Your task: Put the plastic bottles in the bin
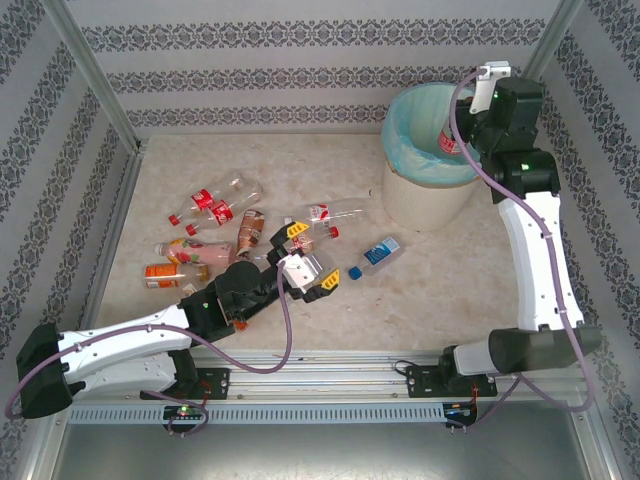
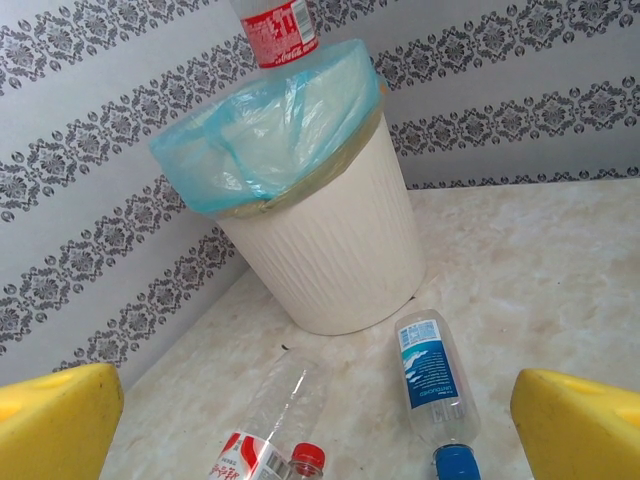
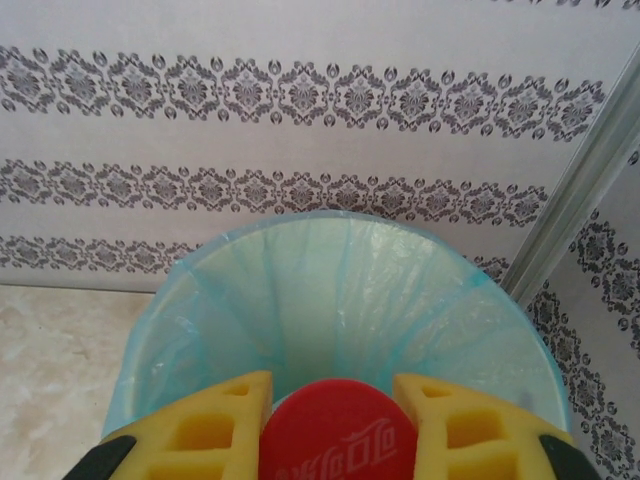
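Right end effector is clamped on a red-labelled bottle, held above the bin and not yet released. Left end effector stands wide and empty over the other bottles lying on the worktop. Bin contents are hidden. The bottles overlap, so the count is uncertain, perhaps eight.

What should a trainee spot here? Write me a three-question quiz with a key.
1. True or false: the right jaws hold a red-capped bottle over the bin.
2. The blue-capped bottle is: A in the bin; B lying on the table; C gripped by the left jaws.
3. Fill in: the left jaws are ____.
Key: 1 true; 2 B; 3 open.
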Robot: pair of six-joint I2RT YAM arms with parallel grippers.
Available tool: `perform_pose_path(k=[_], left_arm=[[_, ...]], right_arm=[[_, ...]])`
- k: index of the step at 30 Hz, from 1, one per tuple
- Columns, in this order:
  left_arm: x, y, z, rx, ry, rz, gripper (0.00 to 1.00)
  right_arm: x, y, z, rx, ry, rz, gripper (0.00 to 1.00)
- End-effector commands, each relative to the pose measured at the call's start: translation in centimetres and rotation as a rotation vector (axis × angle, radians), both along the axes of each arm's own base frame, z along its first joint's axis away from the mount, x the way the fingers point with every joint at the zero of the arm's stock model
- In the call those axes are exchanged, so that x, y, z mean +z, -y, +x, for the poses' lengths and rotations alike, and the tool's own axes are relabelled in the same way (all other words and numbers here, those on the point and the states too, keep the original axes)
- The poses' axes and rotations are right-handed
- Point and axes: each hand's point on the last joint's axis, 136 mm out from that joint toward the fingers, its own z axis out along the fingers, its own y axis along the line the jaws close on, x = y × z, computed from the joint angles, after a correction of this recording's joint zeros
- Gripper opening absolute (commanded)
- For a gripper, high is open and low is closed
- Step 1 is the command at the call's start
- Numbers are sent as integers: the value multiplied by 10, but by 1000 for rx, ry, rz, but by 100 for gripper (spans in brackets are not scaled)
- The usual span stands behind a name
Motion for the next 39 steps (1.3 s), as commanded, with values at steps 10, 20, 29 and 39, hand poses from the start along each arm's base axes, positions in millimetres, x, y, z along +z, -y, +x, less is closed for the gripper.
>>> perform_pose_path(k=[10, 20, 29, 39], left_arm=[[2, 1, 0, 5, 41, 17, 100], [-11, 5, 10, 23, 24, 42, 100], [-16, 7, 13, 25, 15, 54, 100], [-11, 6, 12, 18, 17, 43, 100]], right_arm=[[-38, 44, 57, -56, -50, 106, 0], [-94, 76, 91, -84, -165, 138, 0], [-140, 88, 111, -101, -261, 136, 5], [-157, 88, 116, -93, -305, 145, 14]])
